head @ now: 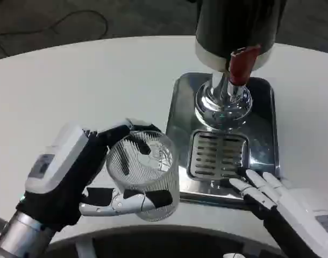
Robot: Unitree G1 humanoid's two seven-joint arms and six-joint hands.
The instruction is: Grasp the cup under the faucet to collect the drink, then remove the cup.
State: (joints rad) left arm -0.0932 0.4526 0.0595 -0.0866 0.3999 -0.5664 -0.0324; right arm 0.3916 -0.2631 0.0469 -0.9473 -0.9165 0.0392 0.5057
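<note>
A clear ribbed glass cup [145, 172] is held up in the air at the near left of the dispenser, and my left hand [80, 174] grips it with fingers wrapped around its wall. The cup is to the left of the drip grate [216, 155], not under the faucet. The dispenser's chrome faucet [224, 99] with its red lever [241, 64] rises over the steel base tray [177, 115]. My right hand [282, 199] hovers over the tray's near right corner, fingers spread, holding nothing.
The dispenser's dark steel tank [236, 24] looms at the top. The white round table [72, 86] stretches to the left and behind. The table's near edge curves just below both hands.
</note>
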